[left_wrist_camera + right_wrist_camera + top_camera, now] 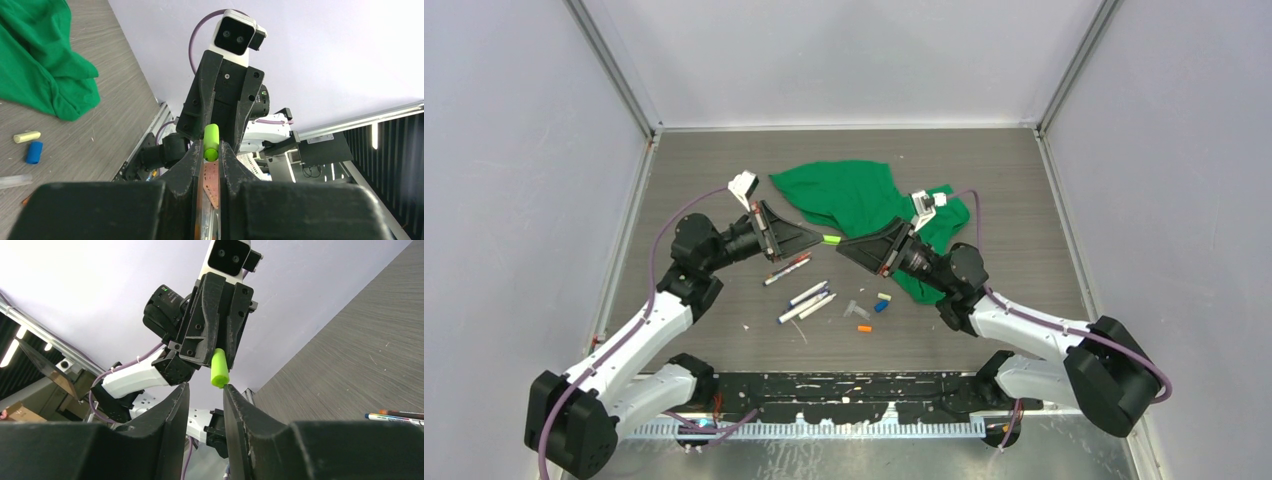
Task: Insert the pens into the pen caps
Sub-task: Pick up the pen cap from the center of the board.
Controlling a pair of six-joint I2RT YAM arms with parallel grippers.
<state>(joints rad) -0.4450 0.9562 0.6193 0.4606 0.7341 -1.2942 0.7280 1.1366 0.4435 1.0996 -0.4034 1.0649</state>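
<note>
My left jaws: clenched on the lime-green cap, whose rounded end pokes out in front.
My right jaws: released and spread, their ends right at the cap's free end; touching or not, I cannot tell.
Where the cap is: in the air above the counter, between my two arms.
The pens: lying loose on the counter.
The other caps: scattered just beside them.
The green cloth: crumpled farther back.

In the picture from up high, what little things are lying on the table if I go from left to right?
pens → orange cap → blue cap. The clear caps and the yellow cap line up above these, so their places are unclear and I skip them.
</note>
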